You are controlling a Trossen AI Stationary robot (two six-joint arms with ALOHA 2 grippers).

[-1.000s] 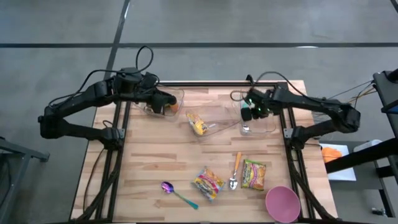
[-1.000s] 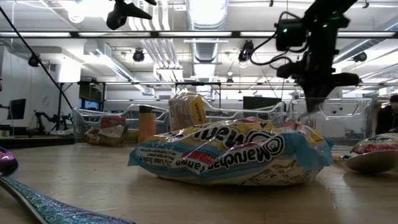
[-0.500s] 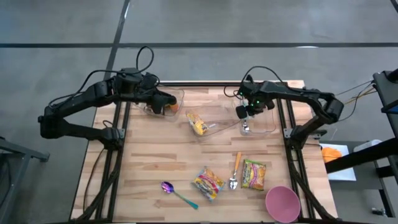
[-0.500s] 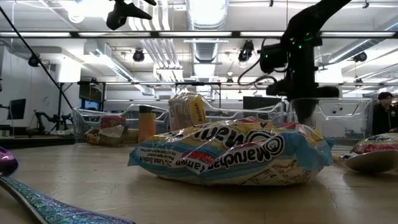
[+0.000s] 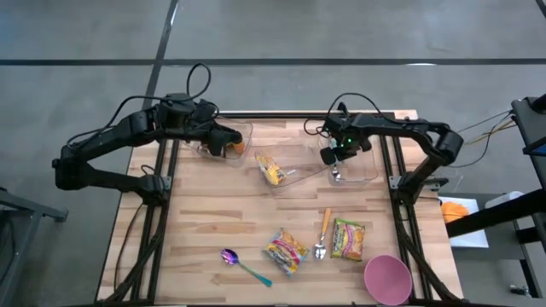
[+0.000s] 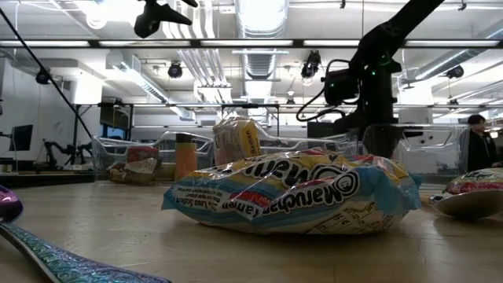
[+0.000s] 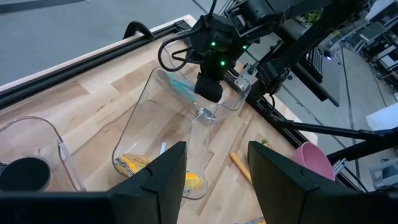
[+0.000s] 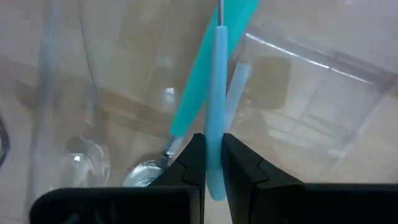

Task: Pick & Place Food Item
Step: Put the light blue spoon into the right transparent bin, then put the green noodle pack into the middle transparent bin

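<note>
My right gripper stands at the far right of the table, at the left wall of a clear plastic container that holds a teal-handled metal spoon, and is shut on the pale-blue handle of a utensil. My left gripper is open at the far left, beside another clear container with an orange item in it. A third clear container stands upright between them, with a yellow food item inside. Two ramen packets lie flat on the near part of the table. My right gripper pinches the utensil's pale-blue handle between its two fingers; it has a thin metal shaft. The fingers come from above, pointing down. The container stands on the table.
An orange-handled spoon lies between the two packets. A purple spoon lies near the front edge, and a pink bowl stands at the front right corner. The middle of the table is bare wood. A person shows in the room behind.
My right gripper has moved a little toward the table's left edge, to the clear container's left wall, and its arm has folded in. The container and the things I am not holding have stayed in place.
</note>
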